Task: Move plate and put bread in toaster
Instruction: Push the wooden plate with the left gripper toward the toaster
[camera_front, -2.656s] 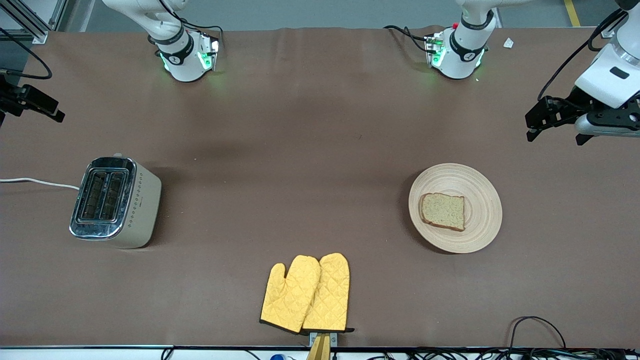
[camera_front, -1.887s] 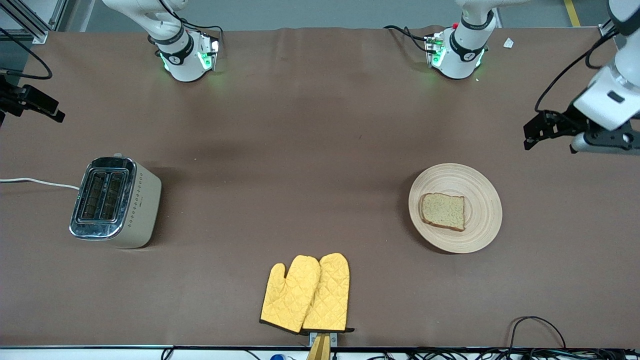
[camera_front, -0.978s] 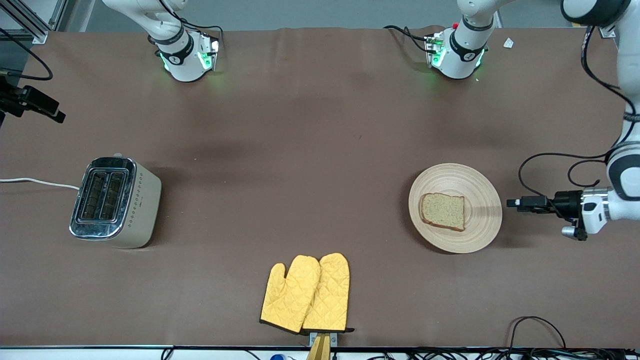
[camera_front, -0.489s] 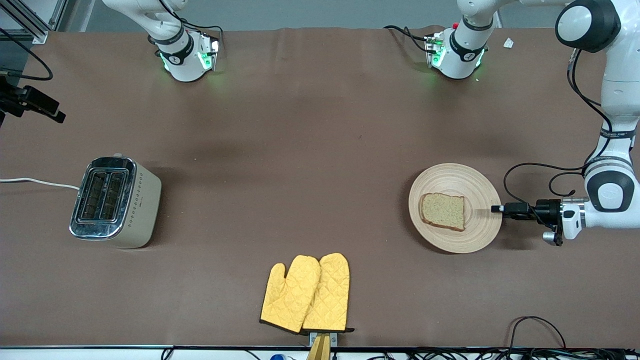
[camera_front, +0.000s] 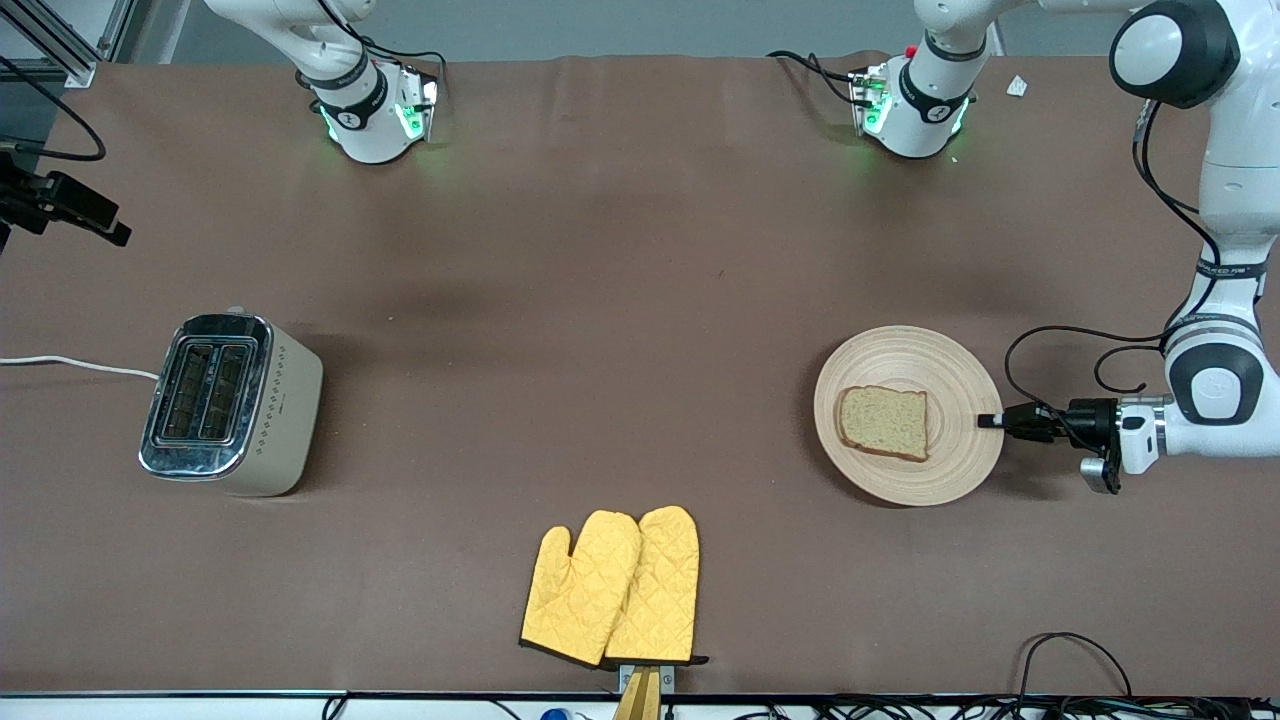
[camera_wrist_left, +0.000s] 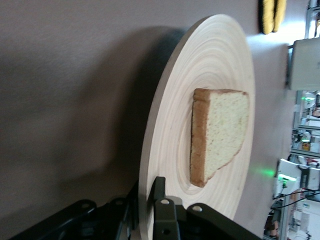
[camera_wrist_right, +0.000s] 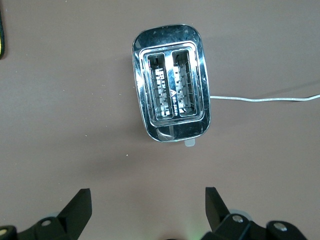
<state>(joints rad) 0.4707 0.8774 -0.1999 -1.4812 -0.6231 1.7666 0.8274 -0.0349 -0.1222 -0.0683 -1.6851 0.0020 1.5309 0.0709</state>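
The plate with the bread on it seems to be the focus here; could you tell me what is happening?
The left gripper has come in low at the rim of the plate, one finger above the edge and one below, at the left arm's end of the table. The bread lies flat on the plate. The right gripper waits open above the toaster, whose slots are empty. Yellow oven mitts lie untouched, nearest the front camera.

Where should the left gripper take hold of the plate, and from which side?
Grip the plate by its thin raised rim at the edge toward the left arm's end, coming in low and level, where the left gripper already straddles it. The bread lies mid-plate, clear of that rim.
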